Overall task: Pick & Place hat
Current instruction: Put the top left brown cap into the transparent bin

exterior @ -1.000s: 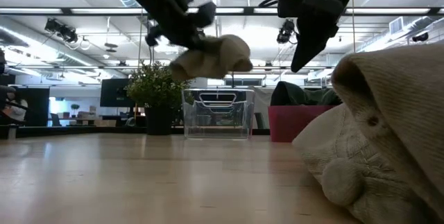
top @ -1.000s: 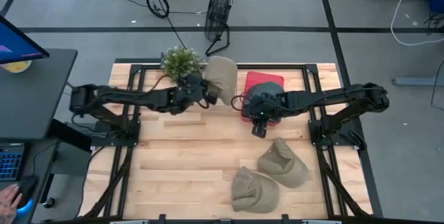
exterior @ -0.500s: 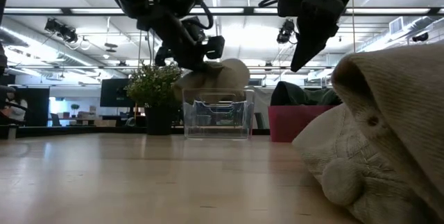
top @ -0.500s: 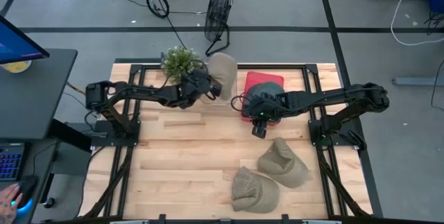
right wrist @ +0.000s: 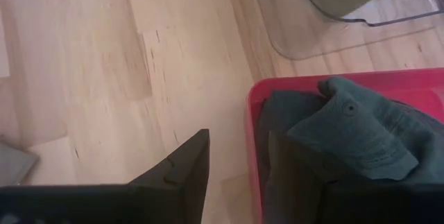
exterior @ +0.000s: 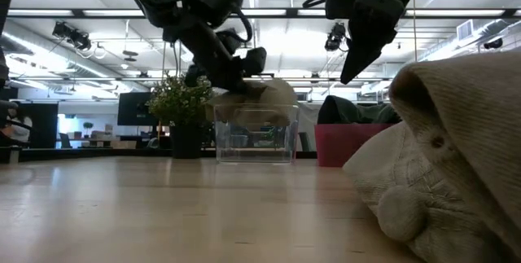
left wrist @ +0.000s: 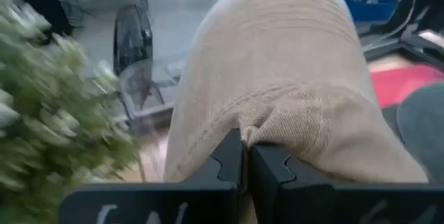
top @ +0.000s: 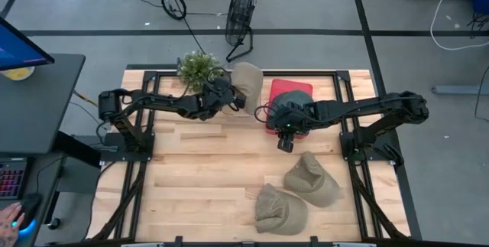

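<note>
Wooden table (top: 199, 178), two tan hats (top: 298, 193), floor fan (top: 241, 6) behind

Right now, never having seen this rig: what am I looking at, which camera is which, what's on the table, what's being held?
Two dark robot arms work at a wooden table. One picture looks straight down, one looks level across the tabletop, and two come from cameras on the wrists.

The left gripper is shut on a beige corduroy cap and holds it over a clear plastic bin at the far edge, next to a small potted plant. The right gripper hangs open near a red bin holding a dark green cap.

Two more beige caps lie on the near side of the table.
</note>
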You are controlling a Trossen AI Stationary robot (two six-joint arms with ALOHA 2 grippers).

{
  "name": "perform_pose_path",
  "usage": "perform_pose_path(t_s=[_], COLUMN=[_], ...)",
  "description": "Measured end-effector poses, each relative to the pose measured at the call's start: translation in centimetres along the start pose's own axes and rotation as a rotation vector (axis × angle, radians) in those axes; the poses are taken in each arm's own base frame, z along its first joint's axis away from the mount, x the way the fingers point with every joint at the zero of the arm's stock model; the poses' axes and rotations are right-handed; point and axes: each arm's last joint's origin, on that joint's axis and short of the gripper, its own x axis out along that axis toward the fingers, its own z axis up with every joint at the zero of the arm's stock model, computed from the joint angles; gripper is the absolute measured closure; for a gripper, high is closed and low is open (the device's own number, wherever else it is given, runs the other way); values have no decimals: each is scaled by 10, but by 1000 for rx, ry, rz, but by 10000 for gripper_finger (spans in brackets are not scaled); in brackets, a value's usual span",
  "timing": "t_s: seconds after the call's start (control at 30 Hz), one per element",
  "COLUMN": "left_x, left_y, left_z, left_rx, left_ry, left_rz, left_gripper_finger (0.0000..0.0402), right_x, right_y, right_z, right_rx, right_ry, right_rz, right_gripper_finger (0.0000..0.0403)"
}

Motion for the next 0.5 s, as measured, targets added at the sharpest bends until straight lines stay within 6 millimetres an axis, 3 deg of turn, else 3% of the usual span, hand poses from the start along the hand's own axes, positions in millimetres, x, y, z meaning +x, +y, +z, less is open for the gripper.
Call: perform_pose_path(t_s=[0.27,0.5], left_x=[13,14], left_y=[4,-3], left_z=[-9,5], left_rx=[64,147], left_ry=[42,38], left_rz=[7,-138], left_gripper_finger=[356,299], right_x=[0,0], right_y=[0,0], right_z=[1,1], right_rx=[1,2], right_ry=[-6,-10], right_rz=[2,2], right_gripper_finger=[250,250])
